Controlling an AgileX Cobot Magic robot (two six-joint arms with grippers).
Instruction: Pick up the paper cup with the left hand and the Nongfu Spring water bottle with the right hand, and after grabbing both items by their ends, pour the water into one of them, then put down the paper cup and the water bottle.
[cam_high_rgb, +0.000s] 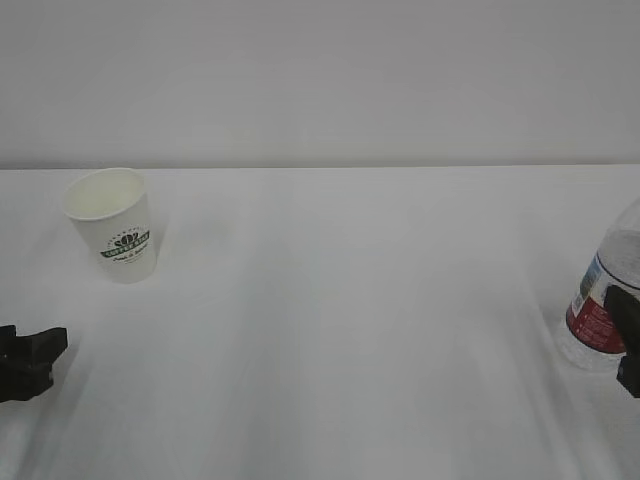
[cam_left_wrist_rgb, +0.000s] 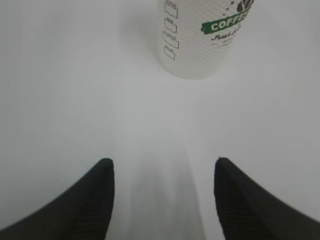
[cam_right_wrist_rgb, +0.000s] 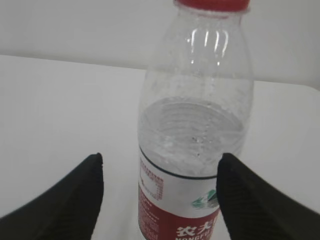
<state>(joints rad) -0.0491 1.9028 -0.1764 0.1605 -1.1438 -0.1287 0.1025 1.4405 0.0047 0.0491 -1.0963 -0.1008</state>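
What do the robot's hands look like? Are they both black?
Yes, both are black. The left gripper has two smooth, dark fingers that curve to rounded tips. The right gripper has the same pair of black, tapered fingers. From the front, each looks blocky and angular. No cables or markings show.

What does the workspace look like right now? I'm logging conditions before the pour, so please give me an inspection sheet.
Surface: white table, bare between the two items.
Job's things: cup upright at far left, empty as far as visible; bottle upright at the right edge, partly filled, red ring at the neck.
Clutter: nothing seen.
End effectors: left end effector open, short of the cup, holding nothing; right end effector open, fingers short of the bottle, not clamped.
Cables: nothing seen.
Surroundings: plain pale wall behind the table.
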